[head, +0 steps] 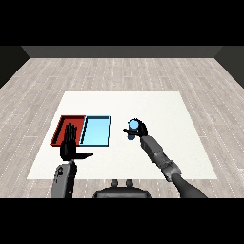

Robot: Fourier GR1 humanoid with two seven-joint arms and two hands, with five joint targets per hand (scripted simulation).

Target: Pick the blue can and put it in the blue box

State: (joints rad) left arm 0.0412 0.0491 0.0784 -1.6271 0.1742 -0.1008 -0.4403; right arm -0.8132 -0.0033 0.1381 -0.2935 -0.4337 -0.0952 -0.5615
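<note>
The blue can (133, 127) is in my right hand (138, 130), whose fingers curl round it, a little right of the light blue tray (96, 130). The can seems lifted just above the white table (157, 109), though I cannot tell for sure. The light blue tray lies left of centre, with the red tray (63, 125) touching its left side. My left hand (71, 143) is held open with straight fingers pointing away, over the near corner of the red tray, thumb stretched to the right.
The table's near edge runs just under both forearms. Grey wooden floor surrounds the table. A bare stretch of white table lies right of my right forearm (159, 157).
</note>
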